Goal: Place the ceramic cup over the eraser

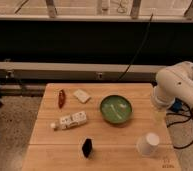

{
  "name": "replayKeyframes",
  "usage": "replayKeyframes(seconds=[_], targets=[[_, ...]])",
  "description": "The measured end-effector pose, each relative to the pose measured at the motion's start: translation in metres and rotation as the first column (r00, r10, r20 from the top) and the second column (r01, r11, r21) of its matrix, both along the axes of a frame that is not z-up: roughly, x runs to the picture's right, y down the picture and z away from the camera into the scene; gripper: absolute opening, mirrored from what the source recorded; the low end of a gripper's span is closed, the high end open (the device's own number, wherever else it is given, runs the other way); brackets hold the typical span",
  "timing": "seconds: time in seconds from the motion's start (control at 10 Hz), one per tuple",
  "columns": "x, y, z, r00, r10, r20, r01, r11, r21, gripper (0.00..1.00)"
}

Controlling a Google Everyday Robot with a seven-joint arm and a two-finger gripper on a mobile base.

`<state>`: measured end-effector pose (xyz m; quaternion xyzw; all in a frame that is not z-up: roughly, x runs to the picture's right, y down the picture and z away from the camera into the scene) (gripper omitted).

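Observation:
The ceramic cup (149, 143) is small and white and stands on the wooden table (50, 145) near its front right corner. The eraser (87, 147) is a small black block near the front edge, left of the cup by about a third of the table's width. My gripper (159, 114) hangs down from the white arm (179, 87) at the table's right edge. It is well behind and right of the cup, and it does not touch the cup.
A green bowl (116, 109) sits mid-table, between the gripper and the other items. A white bottle, a pale flat piece (82, 95) and a reddish-brown object (61, 98) lie on the left half. Cables hang behind and to the right.

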<state>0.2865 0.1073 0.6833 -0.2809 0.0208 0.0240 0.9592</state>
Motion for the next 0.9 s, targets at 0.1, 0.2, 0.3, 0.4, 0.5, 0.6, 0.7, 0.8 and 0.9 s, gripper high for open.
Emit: replayKeyframes(seconds=[0.1,0.2,0.3,0.4,0.5,0.6,0.7,0.8,0.9], targets=[[0.0,0.0,0.0,1.0,0.0,0.0,0.0,1.0,0.0,0.8],[0.0,0.0,0.0,1.0,0.0,0.0,0.0,1.0,0.0,0.8],[0.0,0.0,0.0,1.0,0.0,0.0,0.0,1.0,0.0,0.8],[0.0,0.0,0.0,1.0,0.0,0.0,0.0,1.0,0.0,0.8],[0.0,0.0,0.0,1.0,0.0,0.0,0.0,1.0,0.0,0.8],[0.0,0.0,0.0,1.0,0.0,0.0,0.0,1.0,0.0,0.8],[0.0,0.0,0.0,1.0,0.0,0.0,0.0,1.0,0.0,0.8],[0.0,0.0,0.0,1.0,0.0,0.0,0.0,1.0,0.0,0.8],[0.0,0.0,0.0,1.0,0.0,0.0,0.0,1.0,0.0,0.8]])
